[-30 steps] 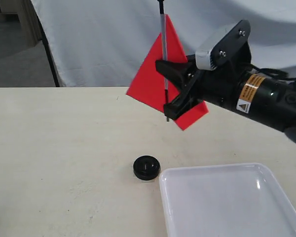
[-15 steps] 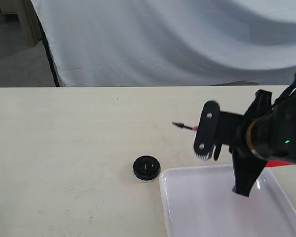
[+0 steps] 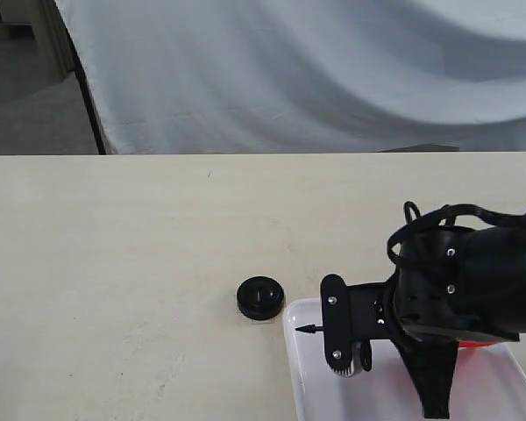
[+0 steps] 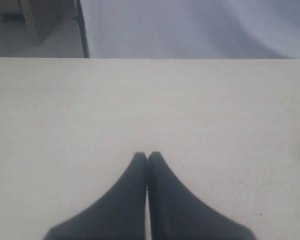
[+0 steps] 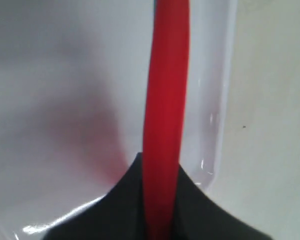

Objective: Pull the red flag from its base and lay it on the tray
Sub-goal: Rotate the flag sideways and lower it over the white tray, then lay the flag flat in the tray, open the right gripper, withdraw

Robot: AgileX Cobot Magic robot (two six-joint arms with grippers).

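Note:
My right gripper [image 3: 434,388] hangs low over the white tray [image 3: 310,386] and is shut on the red flag [image 5: 165,95]. In the right wrist view the red cloth runs straight out from between the jaws, close over the tray's floor [image 5: 60,100] and near its rim. In the exterior view the arm hides most of the flag. Only the pointed black pole tip [image 3: 305,330] at the tray's left edge and a sliver of red cloth [image 3: 480,345] show. The round black base [image 3: 260,298] sits bare on the table just left of the tray. My left gripper [image 4: 147,156] is shut on nothing over bare table.
The pale wooden table [image 3: 114,246] stretches left and behind the tray. A white cloth backdrop [image 3: 316,70] hangs past the far edge. The right arm's black body [image 3: 473,289] covers the tray's back and middle part.
The right gripper has swung down from high above the table to just over the tray. The flag it holds has turned from upright to lying level, tip pointing left. The base has not moved.

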